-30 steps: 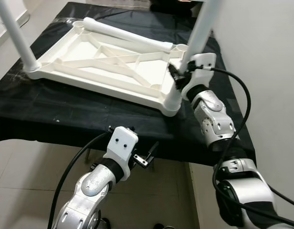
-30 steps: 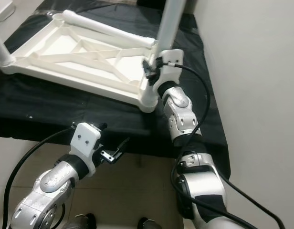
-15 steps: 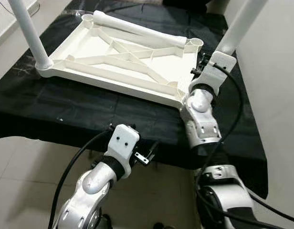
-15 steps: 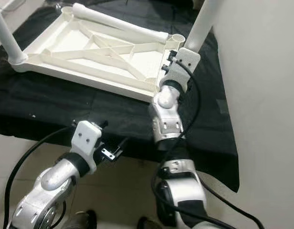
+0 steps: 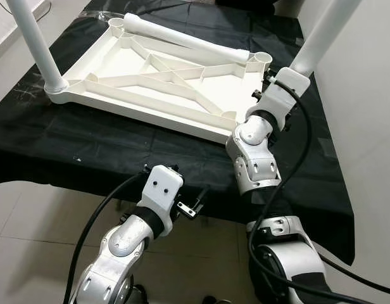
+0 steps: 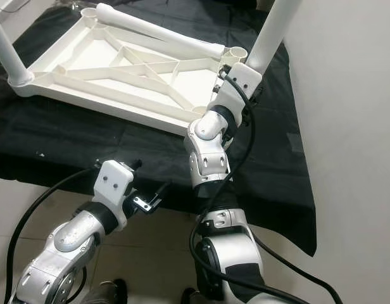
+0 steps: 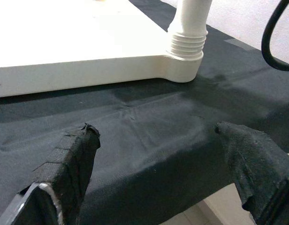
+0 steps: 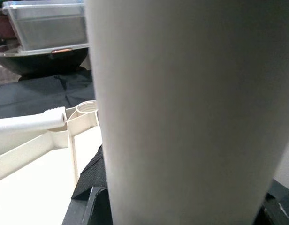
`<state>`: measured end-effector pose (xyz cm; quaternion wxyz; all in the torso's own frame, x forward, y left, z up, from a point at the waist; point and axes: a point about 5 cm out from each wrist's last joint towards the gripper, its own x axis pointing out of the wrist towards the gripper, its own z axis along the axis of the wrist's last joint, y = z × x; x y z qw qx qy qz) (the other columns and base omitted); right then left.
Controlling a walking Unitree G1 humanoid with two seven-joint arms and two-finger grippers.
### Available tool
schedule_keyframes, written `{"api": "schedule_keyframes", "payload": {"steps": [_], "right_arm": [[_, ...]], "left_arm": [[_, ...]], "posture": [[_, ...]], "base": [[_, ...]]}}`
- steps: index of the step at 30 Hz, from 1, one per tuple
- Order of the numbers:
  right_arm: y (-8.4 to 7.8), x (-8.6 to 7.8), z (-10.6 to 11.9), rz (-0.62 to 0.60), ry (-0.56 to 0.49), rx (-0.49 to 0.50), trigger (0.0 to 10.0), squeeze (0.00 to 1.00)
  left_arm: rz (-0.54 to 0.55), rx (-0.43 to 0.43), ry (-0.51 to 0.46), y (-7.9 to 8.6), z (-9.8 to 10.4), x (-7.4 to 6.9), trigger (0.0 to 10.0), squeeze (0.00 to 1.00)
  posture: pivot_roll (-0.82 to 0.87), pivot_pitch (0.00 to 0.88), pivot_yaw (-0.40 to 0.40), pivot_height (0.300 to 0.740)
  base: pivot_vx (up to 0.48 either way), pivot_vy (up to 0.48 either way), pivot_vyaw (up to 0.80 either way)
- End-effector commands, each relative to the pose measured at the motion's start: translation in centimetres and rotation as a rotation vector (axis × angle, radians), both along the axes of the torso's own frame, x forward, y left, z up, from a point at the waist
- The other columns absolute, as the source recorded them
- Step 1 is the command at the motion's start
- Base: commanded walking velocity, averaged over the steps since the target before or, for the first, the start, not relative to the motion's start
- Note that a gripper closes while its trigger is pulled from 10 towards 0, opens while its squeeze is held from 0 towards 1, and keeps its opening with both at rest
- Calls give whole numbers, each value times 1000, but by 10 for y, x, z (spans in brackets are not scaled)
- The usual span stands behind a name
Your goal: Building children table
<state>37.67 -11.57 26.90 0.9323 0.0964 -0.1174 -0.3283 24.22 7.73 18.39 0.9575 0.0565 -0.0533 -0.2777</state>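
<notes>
The right end effector [image 5: 276,82] is clenched around an upright white table leg [image 5: 323,35] at the near right corner of the upside-down white table frame [image 5: 150,79]. The frame lies on the black-covered tabletop [image 5: 87,145]. The left end effector [image 5: 196,204] hangs released above the tabletop's near edge.

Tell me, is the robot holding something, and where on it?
The right tool grips the white table leg near its lower end. The left tool holds nothing.
</notes>
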Motion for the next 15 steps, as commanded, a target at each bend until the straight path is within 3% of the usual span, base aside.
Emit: {"api": "schedule_keyframes", "payload": {"steps": [1, 15], "right_arm": [[-6, 2, -35, -30, 174, 3, 10000, 0], [-2, 9, -35, 44, 223, -22, 10000, 0]], "left_arm": [[-6, 9, 14, -2, -5, -1, 10000, 0], [-6, 4, 12, -4, -6, -1, 10000, 0]], "posture": [[109, 192, -105, 740], [99, 204, -106, 740]], "base": [[0, 0, 0], [0, 0, 0]]}}
